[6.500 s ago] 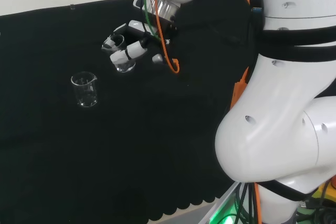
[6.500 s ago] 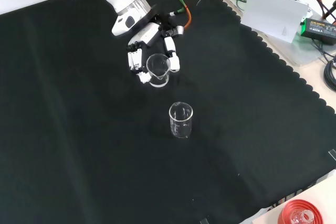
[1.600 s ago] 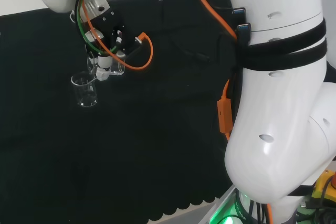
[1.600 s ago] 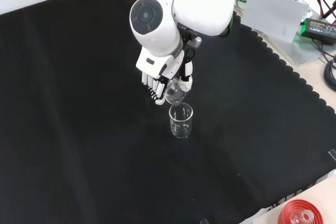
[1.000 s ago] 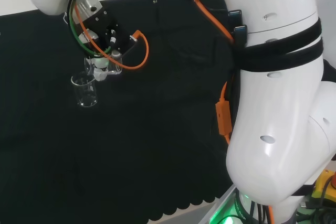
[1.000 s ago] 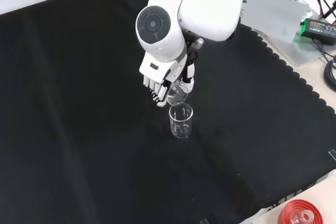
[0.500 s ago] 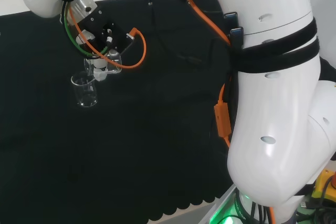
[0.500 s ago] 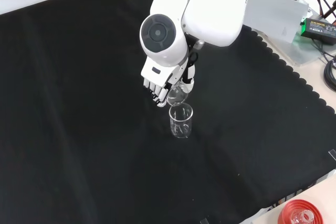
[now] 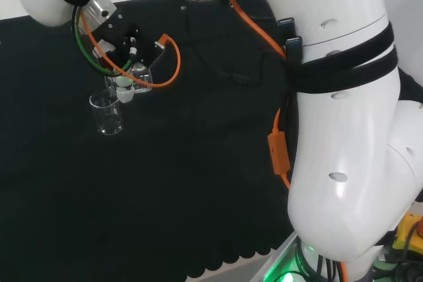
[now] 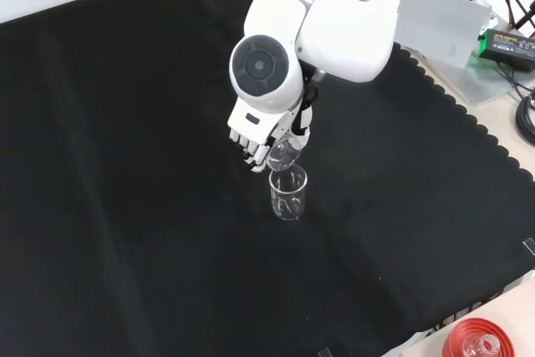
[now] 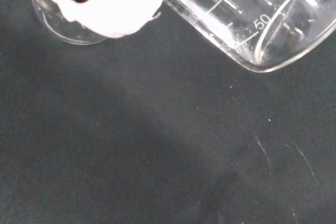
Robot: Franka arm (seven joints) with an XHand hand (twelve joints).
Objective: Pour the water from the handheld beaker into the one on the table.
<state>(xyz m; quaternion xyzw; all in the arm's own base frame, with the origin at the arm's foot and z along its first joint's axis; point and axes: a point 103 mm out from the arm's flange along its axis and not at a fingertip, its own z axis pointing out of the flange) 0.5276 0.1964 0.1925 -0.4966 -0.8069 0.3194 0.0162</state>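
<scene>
In the front view a clear beaker (image 10: 287,192) stands upright on the black cloth (image 10: 125,165). Just above its rim the hand (image 10: 253,141) is shut on a second clear beaker (image 10: 282,154), tipped mouth-down toward the standing one. The head view has the hand (image 9: 125,89) and the held beaker (image 9: 137,77) right of and slightly above the standing beaker (image 9: 107,113), lip close to its rim. The wrist view brings the held beaker (image 11: 252,19) close, lying tilted with its graduation marks visible, a white fingertip (image 11: 105,1) across the glass.
The arm's big white link with a round grey cap (image 10: 266,68) stands over the hand in the front view. A red ribbed ring with a flask (image 10: 472,342) sits at the near right corner. Boxes and cables (image 10: 451,14) lie beyond the cloth's scalloped edge.
Earlier the hand held the beaker well away from the standing one. It has since come over that beaker's rim, and the held beaker has tipped further; the standing beaker has not moved.
</scene>
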